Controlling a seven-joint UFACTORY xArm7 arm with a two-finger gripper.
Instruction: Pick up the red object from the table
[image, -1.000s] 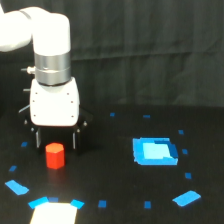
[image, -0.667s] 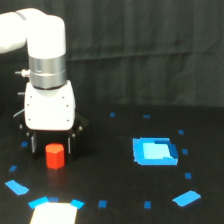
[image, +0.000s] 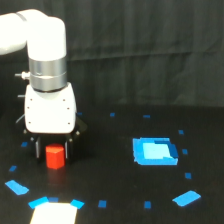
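Observation:
The red object (image: 55, 156) is a small red-orange stubby block standing on the black table (image: 110, 175) at the exterior view's left. My gripper (image: 54, 149) hangs under the white arm straight over it. It is open, with one dark finger (image: 37, 149) on each side of the block. The block's top reaches up between the fingers. I cannot tell whether the fingers touch it.
A larger blue square patch (image: 155, 151) lies to the exterior view's right of the block. Small blue tape marks dot the table, with bigger pieces at the front left (image: 17, 187) and front right (image: 186, 198). A white sheet (image: 54, 214) lies at the front edge. A dark curtain hangs behind.
The arm has shifted slightly to the exterior view's left and come down, so the fingers now stand on either side of the red block. The block has not moved.

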